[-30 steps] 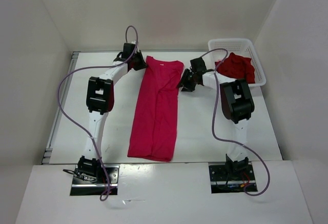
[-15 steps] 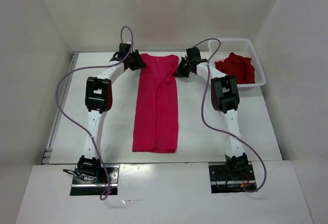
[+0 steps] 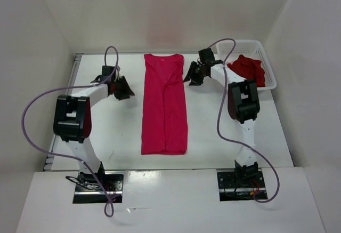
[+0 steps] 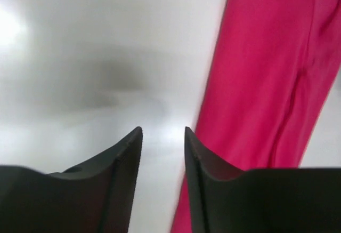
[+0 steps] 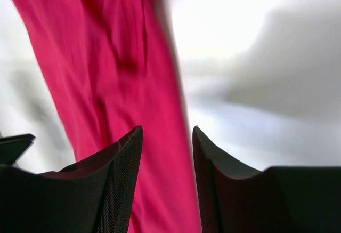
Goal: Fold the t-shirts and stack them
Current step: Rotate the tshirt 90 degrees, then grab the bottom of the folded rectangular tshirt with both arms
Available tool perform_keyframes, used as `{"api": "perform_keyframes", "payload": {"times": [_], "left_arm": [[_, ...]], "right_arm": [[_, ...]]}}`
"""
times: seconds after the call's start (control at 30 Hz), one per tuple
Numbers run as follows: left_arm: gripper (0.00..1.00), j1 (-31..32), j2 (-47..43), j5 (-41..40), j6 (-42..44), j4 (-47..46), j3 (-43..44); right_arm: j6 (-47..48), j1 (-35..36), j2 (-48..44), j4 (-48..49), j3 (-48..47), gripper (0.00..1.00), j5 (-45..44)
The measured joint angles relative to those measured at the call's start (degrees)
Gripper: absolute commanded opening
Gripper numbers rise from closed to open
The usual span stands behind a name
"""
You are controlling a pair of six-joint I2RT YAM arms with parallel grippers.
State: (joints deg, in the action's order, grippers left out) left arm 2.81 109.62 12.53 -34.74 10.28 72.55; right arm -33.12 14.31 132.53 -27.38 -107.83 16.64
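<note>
The magenta-pink t-shirt point(image 3: 164, 105) lies folded in a long strip down the middle of the tabletop point(image 3: 112, 131), from the far edge toward the near edge. The dark red t-shirt point(image 3: 248, 69) sits in the basket point(image 3: 245, 42) at the far right corner. The left tool point(image 4: 162, 131) is open and empty over bare tabletop beside the strip. The right tool point(image 5: 167, 129) is open and empty at the strip's right edge.
</note>
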Motion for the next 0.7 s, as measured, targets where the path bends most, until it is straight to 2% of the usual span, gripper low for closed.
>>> {"api": "perform_keyframes", "payload": {"times": [0.1, 0.2, 0.3, 0.37, 0.5, 0.6, 0.7], "left_arm": [[0.39, 1.18, -9.68, 1.88, 0.07, 2.08, -10.75], [0.4, 3.61, -17.44, 2.82, 0.02, 5.99, -17.66], [0.43, 5.25, -25.18, 3.3, -1.03, 10.73, -22.91], [0.45, 5.09, -30.62, 2.99, -3.26, 14.23, -25.81], [0.45, 4.87, -39.04, 5.92, -6.99, 17.44, -29.35], [0.45, 5.88, -41.83, 9.29, -9.03, 16.15, -34.05], [0.5, 8.55, -43.28, 10.67, -11.06, 15.96, -40.54]], "right_arm": [[-0.26, 0.35, -12.63, 2.16, 16.04, 0.4, 0.15], [-1.64, 1.25, -26.62, 4.37, 31.01, 0.37, 0.11], [-3.78, 3.89, -39.5, 6.54, 44.09, 0.37, 0.28], [-6.1, 6.69, -46.69, 7.1, 51.89, 0.41, 0.42], [-11.37, 12.61, -56.65, 7.34, 64.41, 0.44, 0.59], [-15.61, 15.5, -62.05, 7.04, 71.6, 0.47, 0.74], [-19.63, 18.32, -65.02, 7.17, 75.41, 0.5, 0.94]]}}
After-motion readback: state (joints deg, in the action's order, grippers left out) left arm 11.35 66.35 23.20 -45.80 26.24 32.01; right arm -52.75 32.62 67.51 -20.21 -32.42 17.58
